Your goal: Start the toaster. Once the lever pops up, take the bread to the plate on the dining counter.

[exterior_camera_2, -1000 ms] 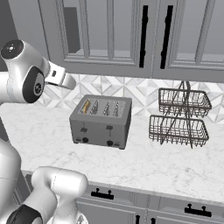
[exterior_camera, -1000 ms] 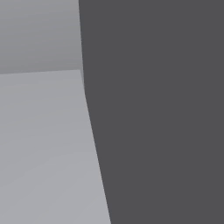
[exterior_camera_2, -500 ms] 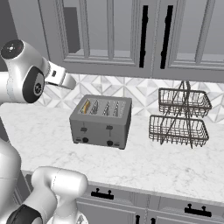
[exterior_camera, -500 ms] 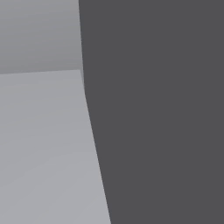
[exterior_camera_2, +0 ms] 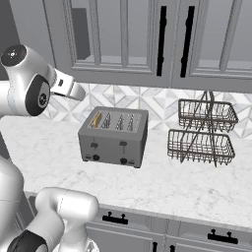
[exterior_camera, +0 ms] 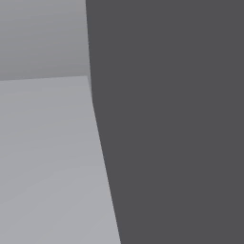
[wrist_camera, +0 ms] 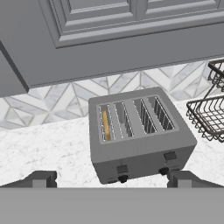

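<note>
**Grey kitchen, toaster loaded, gripper hovering open**

White marble counter (exterior_camera_2: 162, 182) is running under grey upper cabinets (exterior_camera_2: 123, 39) with black handles, chevron tile backsplash (exterior_camera_2: 157, 101) behind. A grey four-slot toaster (exterior_camera_2: 114, 137) is sitting on the counter near the backsplash, front face with two levers and two dark knobs turned toward the robot. The bread (wrist_camera: 106, 124) is standing on edge inside the leftmost slot, only a thin tan-orange strip of it showing at the top; in the right base view it is showing as a small orange sliver (exterior_camera_2: 97, 119) in that same slot. The left lever is sitting lower than the right one on the front face, just above the knobs.

A two-tier dark wire basket rack (exterior_camera_2: 201, 133) is standing to the right of the toaster, apart from it.

The white arm is rising at the left of the right base view, elbow bent high, wrist section pointing toward the toaster from above and to the left. In the hand view the gripper (wrist_camera: 111, 179) is hanging above and in front of the toaster, looking down at it, its two dark fingertips (wrist_camera: 41, 178) spread wide with nothing between them and touching nothing

The left base view is giving plain grey and dark surfaces, nothing I can identify
</note>
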